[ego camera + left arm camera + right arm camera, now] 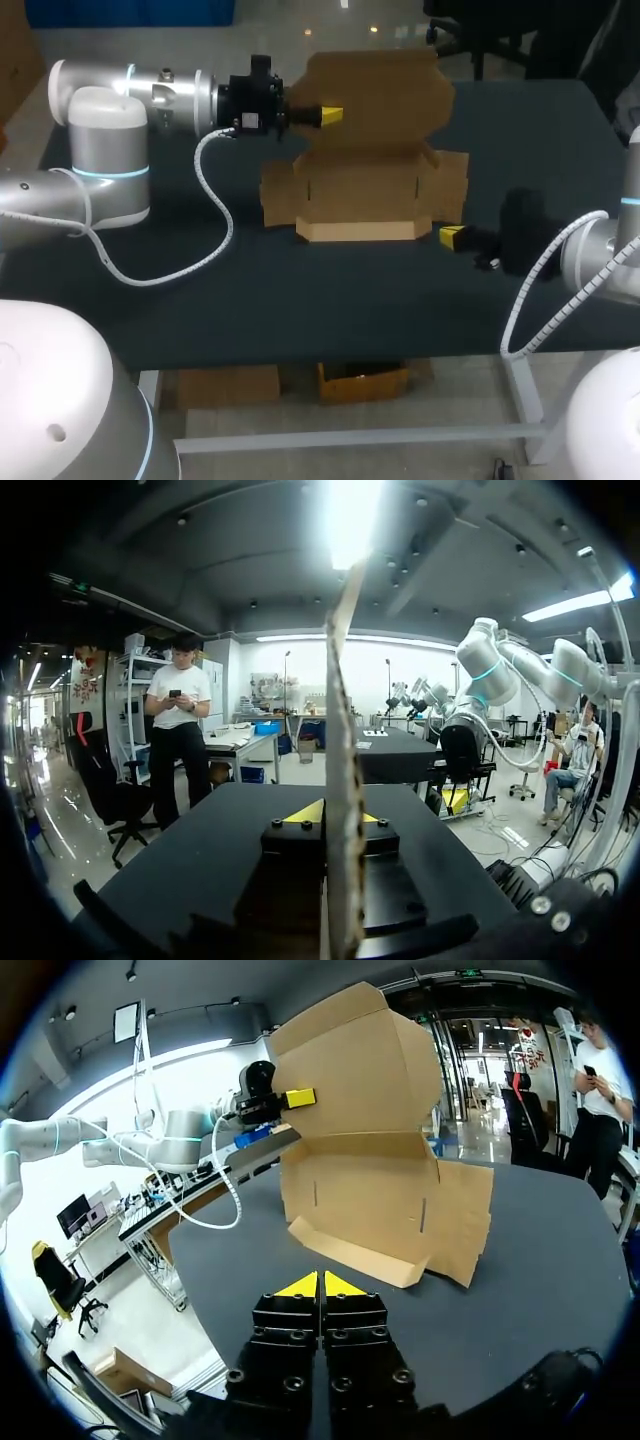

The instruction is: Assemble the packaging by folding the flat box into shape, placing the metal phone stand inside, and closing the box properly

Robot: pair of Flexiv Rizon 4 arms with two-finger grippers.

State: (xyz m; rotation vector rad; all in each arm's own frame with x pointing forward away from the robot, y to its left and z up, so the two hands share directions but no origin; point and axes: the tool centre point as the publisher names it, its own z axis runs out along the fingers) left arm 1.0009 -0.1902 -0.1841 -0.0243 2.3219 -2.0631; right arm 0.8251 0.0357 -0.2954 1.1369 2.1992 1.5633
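A brown cardboard box (pixel 365 195) stands half folded in the middle of the table, its lid flap (pixel 375 95) raised upright and its side flaps spread out. My left gripper (pixel 328 116) is shut on the lid's left edge. In the left wrist view the cardboard lid (pixel 343 780) runs edge-on between the yellow tips of the left gripper (pixel 338 814). My right gripper (pixel 452 236) hovers above the table by the box's front right corner, shut with nothing in it. In the right wrist view the right gripper (pixel 321 1285) faces the box (pixel 370 1195) a short way ahead. No metal phone stand is in view.
The dark table top (pixel 330 300) stretches bare in front of the box to the near edge. My left arm's white coiled cable (pixel 170 268) droops onto the table at the left.
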